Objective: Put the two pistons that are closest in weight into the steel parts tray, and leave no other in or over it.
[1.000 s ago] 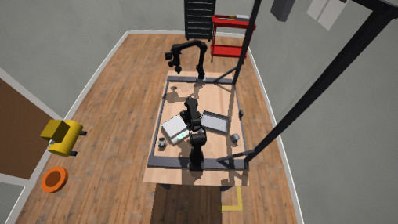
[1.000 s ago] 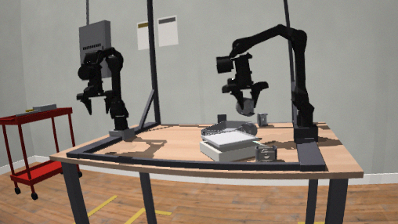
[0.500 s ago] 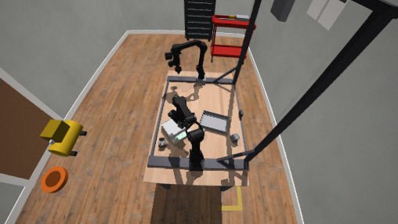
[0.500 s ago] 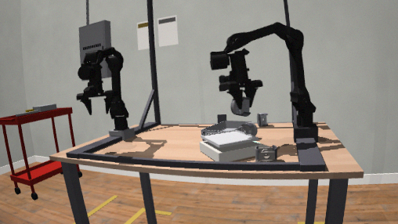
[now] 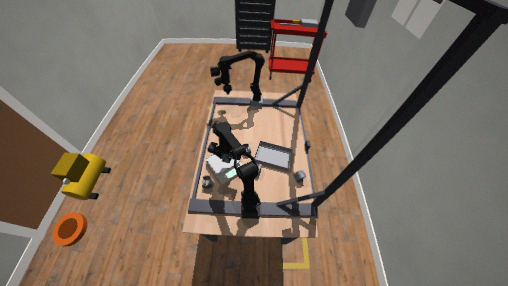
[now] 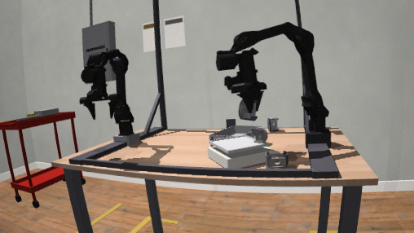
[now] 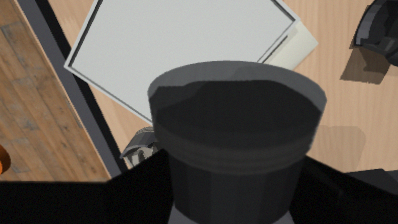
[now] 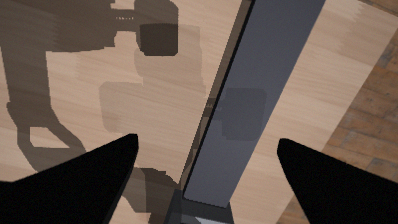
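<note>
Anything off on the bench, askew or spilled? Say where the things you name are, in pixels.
No spill or damage visible. The scale [image 5: 218,164] [image 6: 230,158] [image 7: 180,40] sits skewed to the table edges, and the steel tray [image 5: 273,156] is also slightly angled to the frame. Neither looks like a fault: both lie flat, and the piston [image 6: 247,109] [image 7: 237,115] in the left fingers [image 6: 250,111] looks securely held.

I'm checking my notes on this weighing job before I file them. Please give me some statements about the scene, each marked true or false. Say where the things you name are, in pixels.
1. The left gripper [image 6: 251,115] holds a piston [image 6: 247,109] [image 7: 237,120]. True.
2. The right gripper [image 6: 102,116] [image 8: 208,143] has a piston between its jaws. False: its jaws stand open with nothing between them.
3. The scale [image 5: 221,175] [image 6: 237,158] stands on the table [image 5: 270,125] [image 6: 183,142]. True.
4. The steel tray [image 5: 273,166] sits on top of the scale. False: it lies on the table beside the scale.
5. The cart [image 5: 292,65] [image 6: 38,119] is red. True.
</note>
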Robot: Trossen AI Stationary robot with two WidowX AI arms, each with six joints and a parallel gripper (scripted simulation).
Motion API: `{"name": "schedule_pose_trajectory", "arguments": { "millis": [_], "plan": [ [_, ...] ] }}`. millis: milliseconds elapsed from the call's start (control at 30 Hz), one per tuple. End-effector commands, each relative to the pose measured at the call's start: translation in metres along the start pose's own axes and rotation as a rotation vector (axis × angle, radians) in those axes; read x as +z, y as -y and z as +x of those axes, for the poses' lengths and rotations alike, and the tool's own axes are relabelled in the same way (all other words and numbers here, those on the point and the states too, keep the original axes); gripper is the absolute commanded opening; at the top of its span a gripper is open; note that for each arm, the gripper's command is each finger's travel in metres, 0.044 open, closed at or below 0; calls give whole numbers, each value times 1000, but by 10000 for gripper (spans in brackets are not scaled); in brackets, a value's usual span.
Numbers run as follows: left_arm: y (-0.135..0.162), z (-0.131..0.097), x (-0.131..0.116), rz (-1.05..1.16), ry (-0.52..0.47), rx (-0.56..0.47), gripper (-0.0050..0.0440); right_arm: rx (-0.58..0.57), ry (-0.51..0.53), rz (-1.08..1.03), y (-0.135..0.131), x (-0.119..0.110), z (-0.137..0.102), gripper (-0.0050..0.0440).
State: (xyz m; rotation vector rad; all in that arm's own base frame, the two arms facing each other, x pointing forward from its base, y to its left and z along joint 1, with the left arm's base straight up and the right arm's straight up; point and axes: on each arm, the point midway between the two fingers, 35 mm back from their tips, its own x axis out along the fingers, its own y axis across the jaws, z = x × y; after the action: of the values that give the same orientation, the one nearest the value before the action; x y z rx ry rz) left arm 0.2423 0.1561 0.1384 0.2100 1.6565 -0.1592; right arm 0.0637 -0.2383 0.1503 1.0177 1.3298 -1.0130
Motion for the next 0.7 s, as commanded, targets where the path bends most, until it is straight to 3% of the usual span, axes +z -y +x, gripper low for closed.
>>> {"name": "schedule_pose_trajectory", "arguments": {
  "millis": [0,667],
  "plan": [
    [-5,-16,2,-118,54,28,158,2,32,1,0,5,-8,400],
    [-3,-13,-1,-592,95,-30,158,2,32,1,0,5,-8,400]
  ]
}}
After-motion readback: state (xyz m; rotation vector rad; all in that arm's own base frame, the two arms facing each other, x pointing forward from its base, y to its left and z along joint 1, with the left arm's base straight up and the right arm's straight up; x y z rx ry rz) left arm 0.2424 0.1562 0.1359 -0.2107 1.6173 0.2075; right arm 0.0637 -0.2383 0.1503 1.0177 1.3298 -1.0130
